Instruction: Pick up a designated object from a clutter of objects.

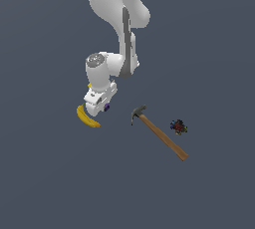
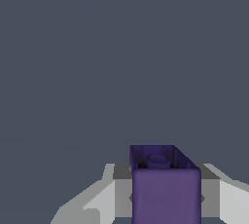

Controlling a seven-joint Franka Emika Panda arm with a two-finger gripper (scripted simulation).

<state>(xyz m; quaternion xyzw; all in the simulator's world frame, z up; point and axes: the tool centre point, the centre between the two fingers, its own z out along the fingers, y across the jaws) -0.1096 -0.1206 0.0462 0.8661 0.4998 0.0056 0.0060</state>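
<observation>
The pincer grips the purple cube between its fingers, just beside the banana. The arm should rise straight up, holding its squeeze, clear of banana and hammer.

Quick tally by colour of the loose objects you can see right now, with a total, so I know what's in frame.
Yellow: 2, the banana and something mostly hidden behind the arm
Purple: 1, the tiny cube, between the jaws in the wrist view
Brown-handled: 1, the hammer
Dark multicoloured: 1, the small lump
Total: 5. A sliver of yellow shows behind the arm; I cannot tell what it is.
</observation>
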